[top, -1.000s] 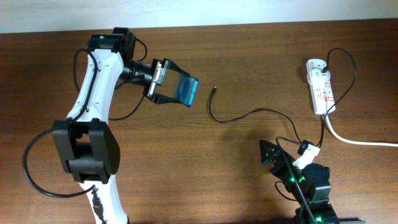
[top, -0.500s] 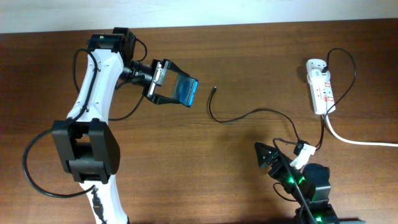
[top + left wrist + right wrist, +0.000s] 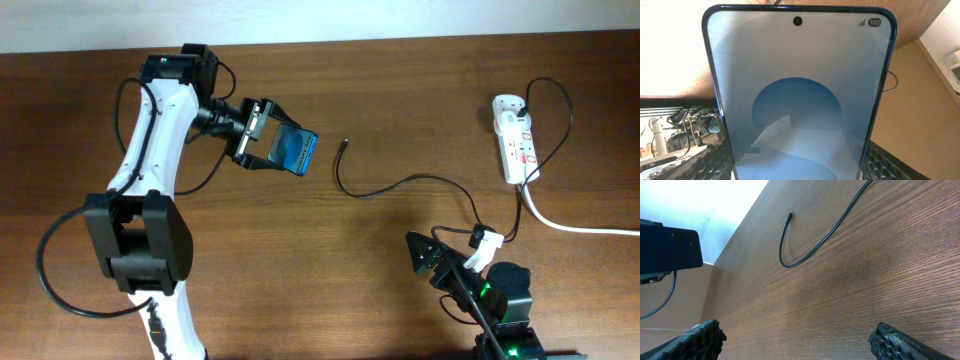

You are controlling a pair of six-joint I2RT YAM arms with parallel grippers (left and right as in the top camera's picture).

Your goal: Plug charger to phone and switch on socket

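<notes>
Phone [image 3: 296, 149]: gripped in left hand [image 3: 262, 135], raised off bench toward far-left part; screen tilted slightly differently from a second ago, lower end now turned a little more toward the cable tip. Fills left wrist view [image 3: 799, 100], blue circle lit, battery at 100.

Charger [image 3: 400, 184]: thin black cable, lying loose on bench near centre; plug tip [image 3: 345, 143] free, near phone but apart from it. Unmoved. Other end running toward socket at far-right edge.

Socket [image 3: 516, 140]: white strip at far-right corner, thick white cord [image 3: 580, 226] leading off right edge. Switch state too small to tell.

Right hand [image 3: 440, 255]: near edge, right of centre, fingers spread wide, nothing held. Shifted slightly leftward and back over the last second, facing the cable loop; right wrist view shows tip [image 3: 789, 216] well ahead between the open fingers.

Reading: approach toward cable apparently under way; plugging not yet done, switching not yet done.

Bench [image 3: 400, 90]: dark brown wood grain, matte, otherwise bare. Pale wall along far edge. Cluttered background below bench level in left wrist view, indistinct.
</notes>
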